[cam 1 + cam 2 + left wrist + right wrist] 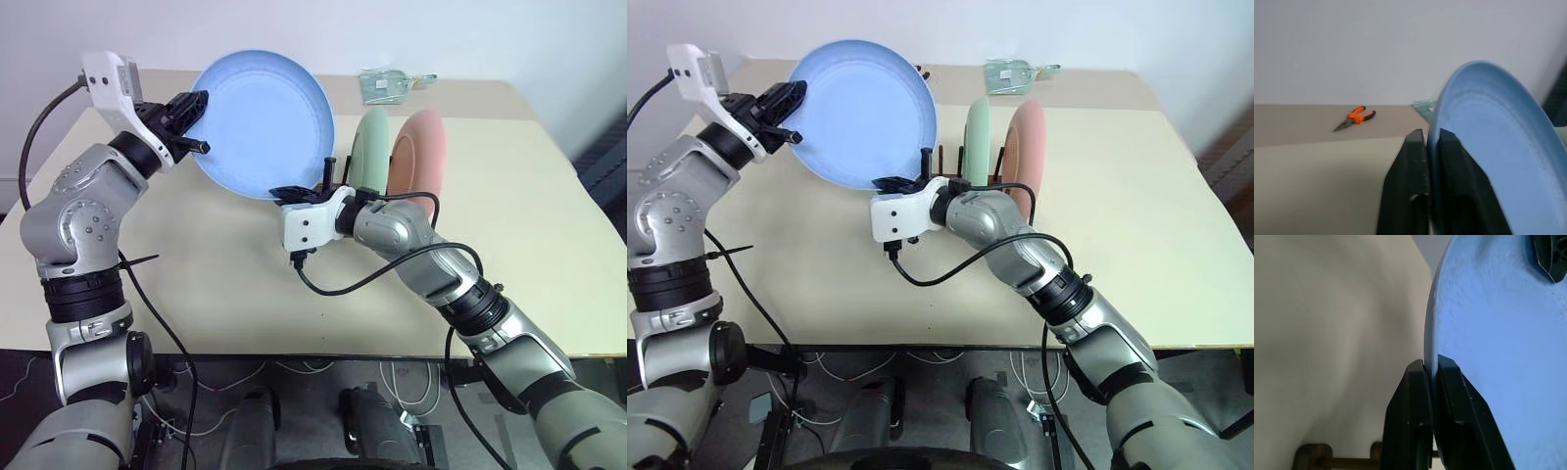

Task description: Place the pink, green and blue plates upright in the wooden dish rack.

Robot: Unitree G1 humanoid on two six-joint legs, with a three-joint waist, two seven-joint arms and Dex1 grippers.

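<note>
The cream surface (pixel 549 215) is broad and mostly bare, with open room in front of the wooden dish rack (pixel 942 162) and out toward the robot's right edge. At the far edge lies a small see-through green dustpan, and in the left wrist view a pair of orange-handled pliers (pixel 1355 118) rests well away from the work.

The blue plate (pixel 260 122) hangs tilted in the air, above and to the robot's left of the rack, carried at two points. The left claw (pixel 193 124) is pinched on the plate's far-left rim. The right claw (pixel 299 195) is clenched on its lower rim, just beside the rack's dark pegs. The green plate (pixel 370 147) and the pink plate (pixel 419 147) already stand upright in the rack, side by side, leaving free slots on the side nearest the blue one.

The risk I see is in the handover: if one claw lets go before the other has a firm bite, the plate could swing or drop. Its lower rim also rides close to the pegs and the green plate, so a careless descent might knock that plate or shove the light rack along.
</note>
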